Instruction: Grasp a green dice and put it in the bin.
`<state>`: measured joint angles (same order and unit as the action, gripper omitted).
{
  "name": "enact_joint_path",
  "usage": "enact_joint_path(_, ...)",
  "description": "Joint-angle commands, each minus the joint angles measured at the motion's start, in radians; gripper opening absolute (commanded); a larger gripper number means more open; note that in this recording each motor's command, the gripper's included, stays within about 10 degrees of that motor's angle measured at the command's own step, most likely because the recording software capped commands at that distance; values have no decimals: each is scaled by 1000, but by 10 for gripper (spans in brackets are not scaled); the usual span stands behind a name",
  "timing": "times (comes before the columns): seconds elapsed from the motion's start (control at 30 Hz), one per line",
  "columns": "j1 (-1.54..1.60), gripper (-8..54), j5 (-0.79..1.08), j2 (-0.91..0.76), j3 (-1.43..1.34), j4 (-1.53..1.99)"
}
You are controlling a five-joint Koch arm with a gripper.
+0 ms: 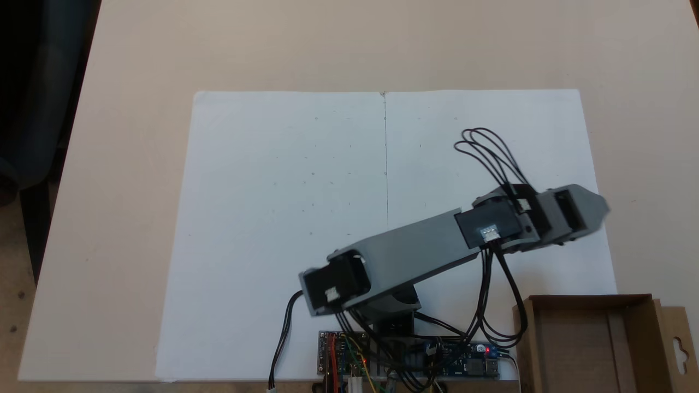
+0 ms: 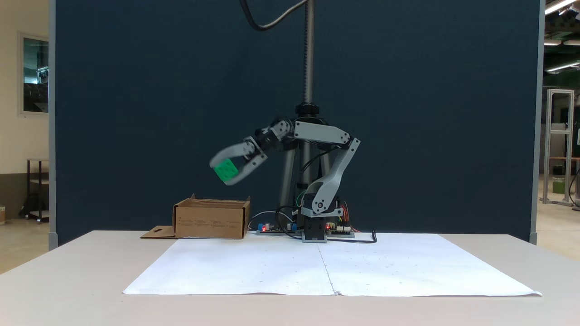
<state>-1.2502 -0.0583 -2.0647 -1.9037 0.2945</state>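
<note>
The green dice (image 2: 225, 170) is a cube with no long axis; it sits tilted, one corner pointing down-left, left of centre in a fixed view. The gripper (image 2: 222, 171) has its jaws clamped on the dice, one above and one below, high in the air beside the bin (image 2: 210, 220), which stands on the tabletop (image 2: 68, 280) at lower left.
</note>
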Motion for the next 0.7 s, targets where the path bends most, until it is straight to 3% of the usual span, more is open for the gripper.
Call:
enact_joint_path(0.0,-69,121,114,28,72,-66)
enact_joint_path(0.3,-391,121,225,354,275,-55)
enact_joint_path(0.67,-543,121,414,457,273,35)
